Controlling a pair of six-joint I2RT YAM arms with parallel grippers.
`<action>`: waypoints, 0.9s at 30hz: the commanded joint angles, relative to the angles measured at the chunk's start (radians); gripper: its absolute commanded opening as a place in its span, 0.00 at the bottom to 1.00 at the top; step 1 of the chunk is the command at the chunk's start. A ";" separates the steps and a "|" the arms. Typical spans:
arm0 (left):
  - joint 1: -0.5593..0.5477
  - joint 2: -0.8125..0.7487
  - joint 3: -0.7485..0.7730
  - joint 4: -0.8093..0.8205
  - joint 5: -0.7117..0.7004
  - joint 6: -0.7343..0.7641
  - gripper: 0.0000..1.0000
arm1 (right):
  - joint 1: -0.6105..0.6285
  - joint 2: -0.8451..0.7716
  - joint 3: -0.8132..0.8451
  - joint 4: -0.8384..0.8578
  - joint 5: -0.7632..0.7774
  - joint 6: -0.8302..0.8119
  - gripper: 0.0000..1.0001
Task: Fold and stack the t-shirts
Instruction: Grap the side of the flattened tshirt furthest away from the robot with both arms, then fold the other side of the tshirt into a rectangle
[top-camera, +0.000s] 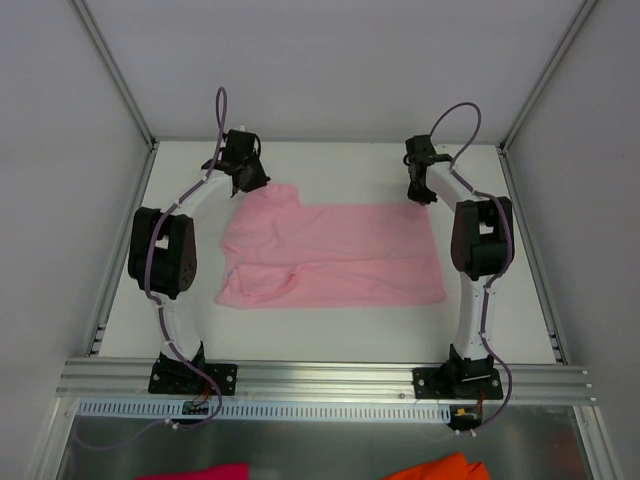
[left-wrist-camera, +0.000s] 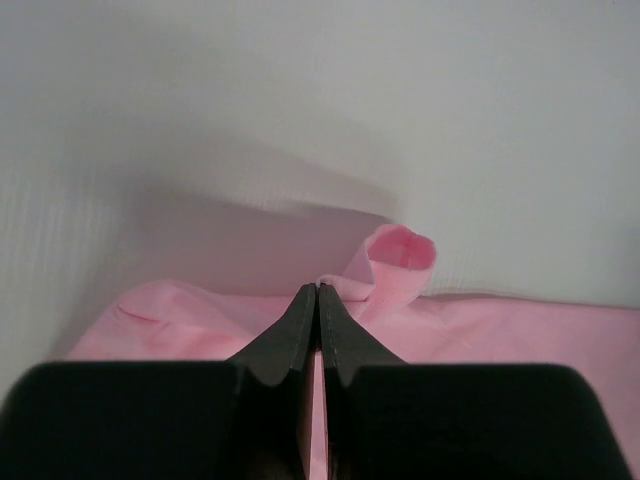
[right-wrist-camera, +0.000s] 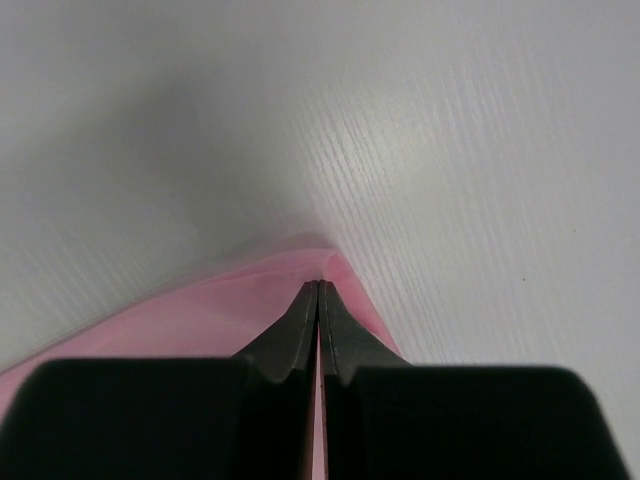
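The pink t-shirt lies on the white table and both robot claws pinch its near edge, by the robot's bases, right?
Not quite. The left gripper and the right gripper pinch the far edge of the pink t-shirt, one near each far corner, away from the bases. The top external view shows this. The shirt does lie on the white table.

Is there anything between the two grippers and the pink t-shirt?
Nothing visible stands between them. The left gripper and the right gripper are each shut directly on a far corner of the pink t-shirt.
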 joint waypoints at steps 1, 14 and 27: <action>-0.015 -0.048 -0.036 0.020 -0.061 0.035 0.00 | 0.014 -0.095 -0.041 0.059 0.074 -0.020 0.01; -0.041 -0.116 -0.149 0.052 -0.146 0.044 0.00 | 0.043 -0.296 -0.277 0.278 0.252 -0.032 0.01; -0.049 -0.258 -0.269 0.063 -0.198 0.026 0.00 | 0.074 -0.405 -0.389 0.263 0.307 -0.014 0.01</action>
